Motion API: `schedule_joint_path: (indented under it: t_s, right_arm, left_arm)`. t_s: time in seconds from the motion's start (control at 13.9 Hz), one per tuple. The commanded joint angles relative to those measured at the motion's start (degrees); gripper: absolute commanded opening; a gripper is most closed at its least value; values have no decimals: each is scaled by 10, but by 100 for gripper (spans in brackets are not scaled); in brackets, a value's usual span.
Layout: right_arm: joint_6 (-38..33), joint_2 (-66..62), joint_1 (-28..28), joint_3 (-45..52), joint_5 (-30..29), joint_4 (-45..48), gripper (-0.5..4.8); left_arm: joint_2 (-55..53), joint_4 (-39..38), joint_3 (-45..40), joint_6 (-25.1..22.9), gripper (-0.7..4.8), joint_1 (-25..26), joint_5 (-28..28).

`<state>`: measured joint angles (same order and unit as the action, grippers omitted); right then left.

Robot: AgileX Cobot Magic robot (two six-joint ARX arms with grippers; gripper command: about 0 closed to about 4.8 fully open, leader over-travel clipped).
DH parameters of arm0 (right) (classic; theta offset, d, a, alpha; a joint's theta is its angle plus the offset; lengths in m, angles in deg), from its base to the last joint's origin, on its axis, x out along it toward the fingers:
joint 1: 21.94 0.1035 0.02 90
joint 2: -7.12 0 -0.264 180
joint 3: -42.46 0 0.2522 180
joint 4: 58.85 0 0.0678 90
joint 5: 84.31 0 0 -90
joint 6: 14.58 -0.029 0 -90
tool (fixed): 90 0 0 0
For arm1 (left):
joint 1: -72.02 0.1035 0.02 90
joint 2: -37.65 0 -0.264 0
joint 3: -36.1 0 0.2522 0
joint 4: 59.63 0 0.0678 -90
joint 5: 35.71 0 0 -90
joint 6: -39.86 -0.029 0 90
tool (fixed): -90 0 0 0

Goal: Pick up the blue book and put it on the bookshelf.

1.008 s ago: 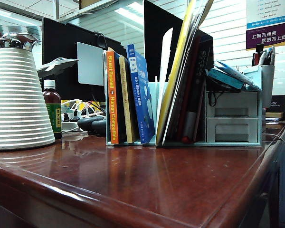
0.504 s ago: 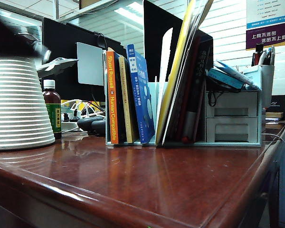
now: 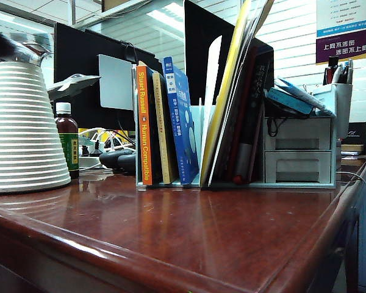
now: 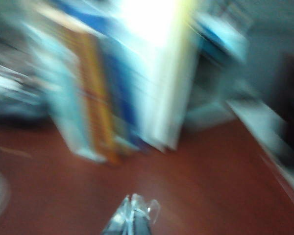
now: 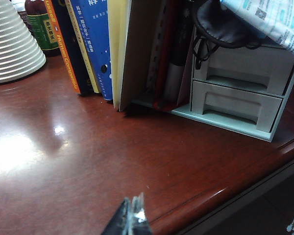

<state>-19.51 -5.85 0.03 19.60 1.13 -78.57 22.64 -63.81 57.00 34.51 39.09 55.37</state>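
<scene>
Standing upright in the bookshelf (image 3: 198, 146), the blue book (image 3: 182, 125) sits between a thin yellow-spined book and a pale divider, with the orange book (image 3: 144, 125) further along the row. Both claws hang well back from it over the bare red-brown tabletop (image 3: 189, 232), empty. The right claw (image 5: 132, 215) has its jaws pressed together; the left claw (image 4: 132, 218), in a badly blurred view, looks closed too.

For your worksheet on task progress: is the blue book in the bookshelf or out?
In: the blue book stands in the bookshelf, leaning slightly.
</scene>
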Motion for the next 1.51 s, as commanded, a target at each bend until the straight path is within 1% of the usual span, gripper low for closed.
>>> schedule_joint_path:
  t_s: [0.07,0.14,0.22,0.29,0.36,0.43,0.58,0.72,0.86,1.37,1.44,1.51]
  right_arm:
    - [-2,1,0,-2,-1,5,5]
    - [-2,1,0,-2,-1,4,5]
    - [-2,3,1,-2,-3,1,5]
    - [-2,7,-1,-2,4,2,5]
    - [-2,8,0,-2,-1,1,4]
    - [-2,8,0,-2,0,2,4]
    - [-2,8,0,-2,0,1,5]
    - [-2,8,0,-2,-1,1,5]
    - [-2,8,0,-2,-1,1,5]
    - [-2,8,0,-2,0,1,5]
    - [7,8,-1,-2,6,1,5]
    - [24,18,-7,13,79,12,5]
  left_arm:
    - [149,-129,-7,4,-7,184,-38]
    - [149,-132,-18,28,-7,256,-70]
    - [149,-141,-30,28,-7,292,-72]
    - [149,-128,-55,28,-7,333,-90]
    - [149,-121,-68,25,-6,338,-90]
    - [149,-132,-67,23,-7,337,-86]
    - [149,-134,-67,27,-7,336,-67]
    - [149,-133,-67,47,-5,333,-67]
    - [149,-134,-67,47,27,332,-67]
    - [149,-134,-67,47,27,332,-67]
    - [149,-134,-67,47,27,332,-67]
    - [149,-134,-67,47,27,332,-67]
